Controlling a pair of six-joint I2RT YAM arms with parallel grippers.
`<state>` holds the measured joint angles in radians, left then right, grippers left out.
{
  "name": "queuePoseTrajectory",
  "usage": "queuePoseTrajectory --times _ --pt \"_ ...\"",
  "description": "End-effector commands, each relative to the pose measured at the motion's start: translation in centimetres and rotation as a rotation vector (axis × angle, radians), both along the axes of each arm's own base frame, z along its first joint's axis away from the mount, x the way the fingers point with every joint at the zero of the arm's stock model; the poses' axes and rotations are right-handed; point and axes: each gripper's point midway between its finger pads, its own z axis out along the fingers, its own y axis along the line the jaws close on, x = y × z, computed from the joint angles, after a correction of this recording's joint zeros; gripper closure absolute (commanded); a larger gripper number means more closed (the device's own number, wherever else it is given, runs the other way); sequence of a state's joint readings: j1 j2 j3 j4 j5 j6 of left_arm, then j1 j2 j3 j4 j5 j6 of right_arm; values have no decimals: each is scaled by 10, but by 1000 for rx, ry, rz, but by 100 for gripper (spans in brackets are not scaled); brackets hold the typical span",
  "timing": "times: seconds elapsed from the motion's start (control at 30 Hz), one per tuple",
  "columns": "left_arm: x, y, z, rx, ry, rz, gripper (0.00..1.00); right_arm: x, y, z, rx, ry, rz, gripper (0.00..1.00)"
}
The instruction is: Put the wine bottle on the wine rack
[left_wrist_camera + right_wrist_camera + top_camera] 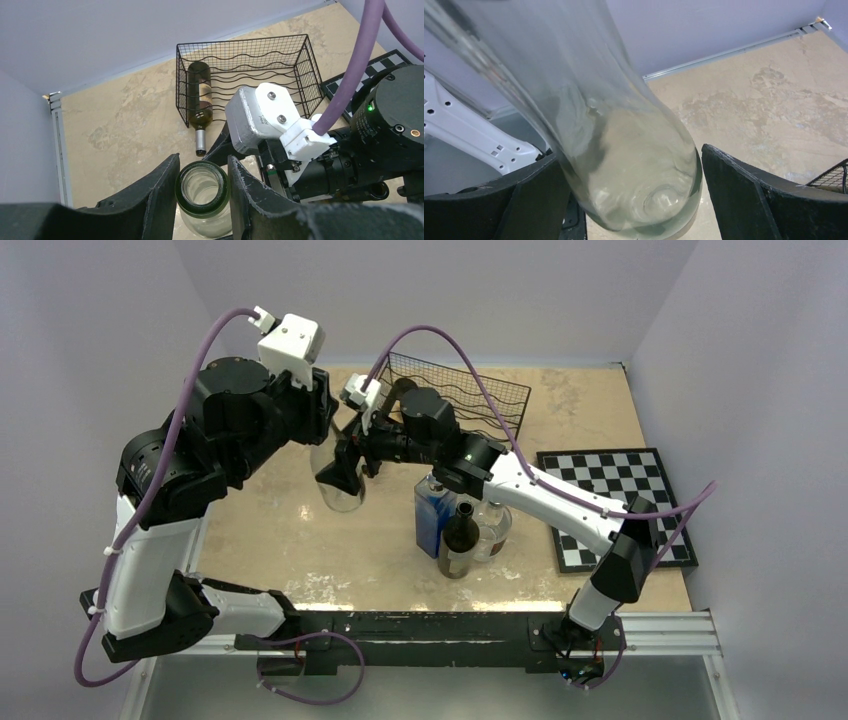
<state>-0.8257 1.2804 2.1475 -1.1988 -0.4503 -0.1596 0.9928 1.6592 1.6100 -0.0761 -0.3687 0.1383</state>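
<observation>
While left jaws grip clear bottle (338, 492), right jaws apart

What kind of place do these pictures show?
Probably a robot test cell in a lab: two arms bolted to a rail, plain walls close around the table, and props such as a wine rack and chessboard.

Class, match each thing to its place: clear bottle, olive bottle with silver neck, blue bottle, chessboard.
Things:
1 clear bottle
2 olive bottle
3 blue bottle
4 chessboard

Places:
A standing on the table
B lying in the wine rack
C flat at the table's right side
D neck gripped by the left tool

Pairs: 1-D, 2-B, 3-A, 4-C
</observation>
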Motion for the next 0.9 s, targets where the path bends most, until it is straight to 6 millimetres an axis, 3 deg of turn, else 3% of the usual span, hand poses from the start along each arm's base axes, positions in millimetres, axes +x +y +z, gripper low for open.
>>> queuePoseTrajectory --times 0.0,0.2,0.4,0.57,0.87 --pt "-4 7 72 -186 -207 0 100 1 8 41 127 -74 14 1" --pt "-6 8 77 -197 -220 -8 100 7 13 43 177 -112 2 3" --pt "-8 8 82 -214 -232 -17 100 10 11 45 197 -125 -21 18" --pt "-8 9 86 -221 -247 -18 100 9 13 37 184 -109 -11 2" --pt "-5 8 89 -217 -265 -11 100 -3 13 22 159 -79 49 2"
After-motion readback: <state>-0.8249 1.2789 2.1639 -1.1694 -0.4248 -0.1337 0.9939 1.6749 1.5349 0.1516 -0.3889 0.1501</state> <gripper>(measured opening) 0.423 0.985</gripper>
